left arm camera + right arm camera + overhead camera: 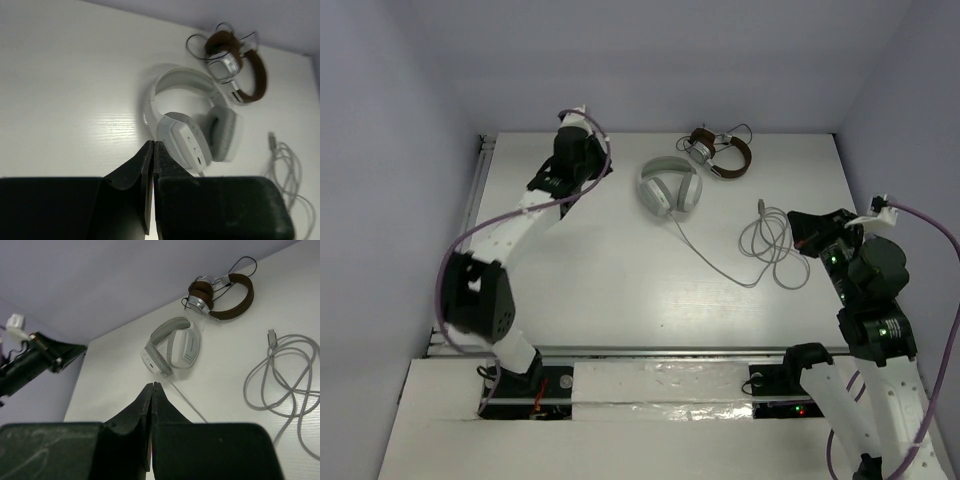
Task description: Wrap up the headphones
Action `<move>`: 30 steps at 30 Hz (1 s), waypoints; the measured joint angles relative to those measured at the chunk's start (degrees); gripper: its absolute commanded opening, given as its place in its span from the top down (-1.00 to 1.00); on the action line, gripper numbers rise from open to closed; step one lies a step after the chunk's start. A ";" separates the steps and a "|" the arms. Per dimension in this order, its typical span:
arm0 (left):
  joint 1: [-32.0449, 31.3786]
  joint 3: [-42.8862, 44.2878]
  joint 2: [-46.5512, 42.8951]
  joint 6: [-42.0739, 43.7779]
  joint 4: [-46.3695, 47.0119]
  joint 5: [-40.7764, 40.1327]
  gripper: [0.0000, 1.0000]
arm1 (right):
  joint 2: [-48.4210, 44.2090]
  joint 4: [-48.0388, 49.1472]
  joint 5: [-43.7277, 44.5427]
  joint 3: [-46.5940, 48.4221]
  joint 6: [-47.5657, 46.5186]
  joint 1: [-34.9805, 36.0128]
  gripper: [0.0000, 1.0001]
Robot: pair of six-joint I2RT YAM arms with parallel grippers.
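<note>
White headphones (670, 187) lie flat at the far middle of the table (570, 290), cable (767, 240) sprawled loose to their right, so none of your wrapping is done yet. Left wrist view: your left gripper (152, 150) is pinched closed, empty, high above the table. Right wrist view: right gripper (151, 389) closed on nothing, well back.
</note>
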 measured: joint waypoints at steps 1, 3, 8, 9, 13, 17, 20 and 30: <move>-0.72 3.17 3.98 0.70 -0.72 -1.05 1.00 | 0.46 0.28 -0.37 -0.22 -0.02 0.00 1.00; -1.90 9.51 11.50 2.67 -1.29 -2.51 0.78 | 1.31 1.07 -1.05 -0.52 -0.02 0.00 1.00; -4.04 28.87 29.51 9.11 -5.99 -4.22 0.30 | 1.90 2.82 -2.89 -1.86 -0.22 0.00 1.00; -4.15 31.45 31.87 10.36 -6.93 -4.44 0.20 | 2.03 3.08 -3.32 -2.08 -0.24 0.00 0.96; -5.01 47.32 45.07 13.29 -12.37 -4.81 -0.06 | 2.97 5.27 -5.60 -2.84 0.04 0.00 -0.05; -5.95 60.70 55.52 15.80 -16.68 -5.95 -0.19 | 3.74 7.63 -8.28 -3.74 -0.24 0.02 -0.23; -6.64 62.31 57.77 17.22 -18.32 -7.02 -0.20 | 4.00 8.55 -9.75 -3.91 -0.22 0.00 -0.23; -7.32 61.70 58.16 18.67 -18.73 -6.73 0.08 | 3.89 11.17 -11.85 -4.46 -0.20 0.02 -0.21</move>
